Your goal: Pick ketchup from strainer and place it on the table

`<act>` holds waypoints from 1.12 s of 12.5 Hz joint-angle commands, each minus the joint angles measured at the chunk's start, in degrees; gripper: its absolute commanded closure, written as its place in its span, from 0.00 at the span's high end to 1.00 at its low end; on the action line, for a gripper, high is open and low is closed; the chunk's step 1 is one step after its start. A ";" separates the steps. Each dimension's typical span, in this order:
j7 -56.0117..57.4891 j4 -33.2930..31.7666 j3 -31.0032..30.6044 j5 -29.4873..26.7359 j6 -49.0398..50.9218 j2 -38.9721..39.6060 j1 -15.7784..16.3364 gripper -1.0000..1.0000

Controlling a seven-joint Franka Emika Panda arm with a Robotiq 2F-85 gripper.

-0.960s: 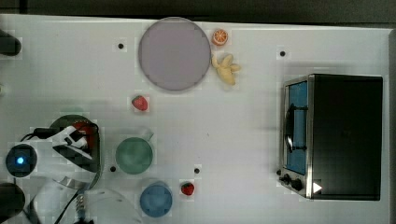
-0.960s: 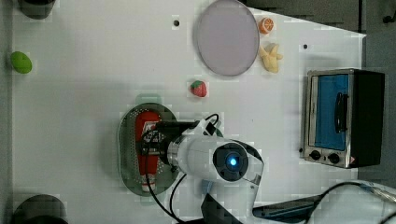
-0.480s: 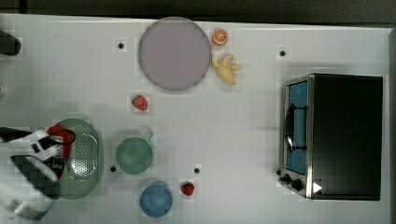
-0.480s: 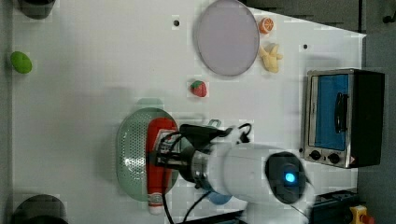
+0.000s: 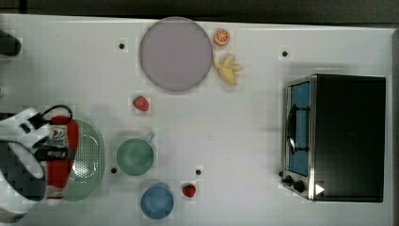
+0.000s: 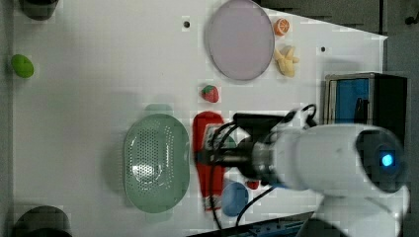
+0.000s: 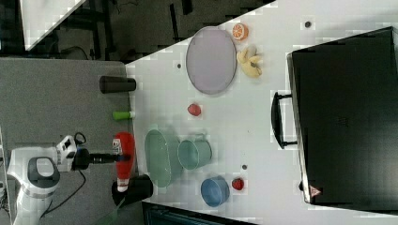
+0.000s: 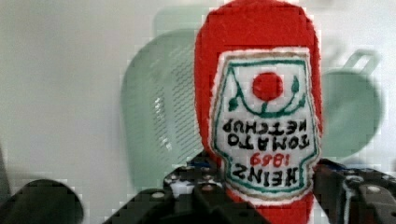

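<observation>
The ketchup (image 5: 61, 155), a red squeeze bottle with a white-and-red label, hangs in the air with my gripper (image 5: 54, 153) shut on its middle. In the top view it overlaps the left rim of the pale green strainer (image 5: 87, 160). The left view shows the ketchup (image 6: 206, 136) just right of the strainer (image 6: 155, 163), which has nothing in it. In the right view the ketchup (image 7: 124, 154) lies lengthwise in the gripper (image 7: 117, 158), its white cap toward the lower edge. The wrist view has the ketchup label (image 8: 264, 116) close up, with the strainer (image 8: 159, 116) behind it on the white table (image 5: 235, 132).
A green cup (image 5: 135, 157) stands right of the strainer, a blue cup (image 5: 156, 201) and a strawberry (image 5: 189, 190) below it in the top view. Another strawberry (image 5: 140, 103), a grey plate (image 5: 175, 53), an orange slice (image 5: 221, 36), bananas (image 5: 228, 69) and a toaster oven (image 5: 339, 136) lie farther off.
The ketchup lay in the strainer under my gripper a second ago. It has since risen out of the strainer in my grip, and the strainer's dotted bottom is now bare.
</observation>
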State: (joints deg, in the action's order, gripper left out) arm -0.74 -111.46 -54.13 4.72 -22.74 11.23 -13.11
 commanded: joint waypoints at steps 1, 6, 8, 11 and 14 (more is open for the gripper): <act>11.60 3.13 3.30 0.05 2.57 -3.24 -7.93 0.56; 27.28 3.82 12.02 0.06 2.48 -6.39 -14.06 0.56; 32.35 3.67 16.31 0.07 2.43 -6.16 -15.30 0.56; 34.10 1.74 22.90 0.07 2.18 -5.82 -16.11 0.56; 34.27 -3.27 27.73 0.07 -2.35 -5.79 -16.19 0.56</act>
State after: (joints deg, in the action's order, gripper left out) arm 29.57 -112.86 -25.39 4.89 -24.06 6.70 -30.69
